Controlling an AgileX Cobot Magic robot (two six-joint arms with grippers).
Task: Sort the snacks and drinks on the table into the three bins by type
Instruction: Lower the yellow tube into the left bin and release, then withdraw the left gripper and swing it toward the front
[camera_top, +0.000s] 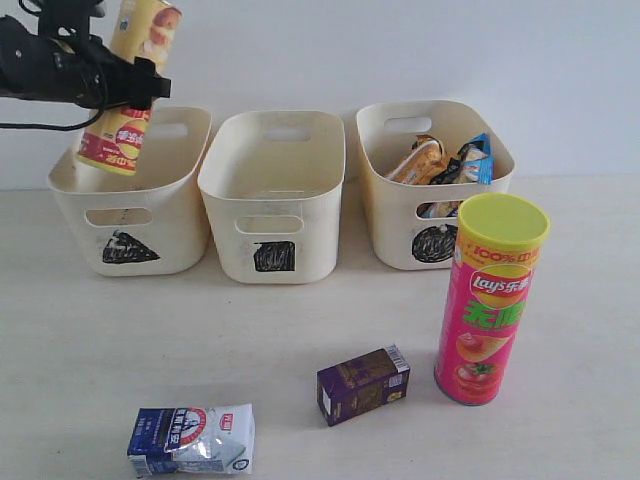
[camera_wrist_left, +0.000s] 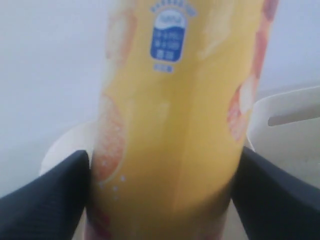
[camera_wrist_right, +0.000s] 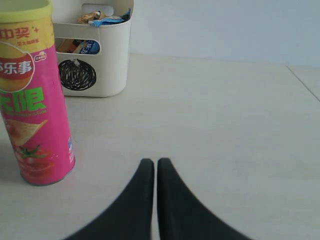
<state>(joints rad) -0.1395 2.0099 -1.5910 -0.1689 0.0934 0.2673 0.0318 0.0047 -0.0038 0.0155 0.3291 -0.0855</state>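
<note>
I am holding the yellow chip tube (camera_top: 117, 135) tilted above the triangle-marked bin (camera_top: 75, 205). The left gripper (camera_top: 138, 82) is clamping its middle so the lower end is dipping past the rim, ready, I judge, for release. The crinkly bags (camera_top: 440, 165) are lying in the circle-marked bin (camera_top: 395, 225), and the square-marked bin (camera_top: 230, 215) is presumably waiting for drinks. The pink tube (camera_top: 490, 300), reading "Lay's" and "100%" above Chinese characters, is standing upright on the table (camera_top: 80, 340), with the purple carton (camera_top: 362, 384) and milk pouch (camera_top: 192, 440) lying nearer the front. The right gripper (camera_wrist_right: 156, 170) is hovering pinched shut near the pink tube.
</note>
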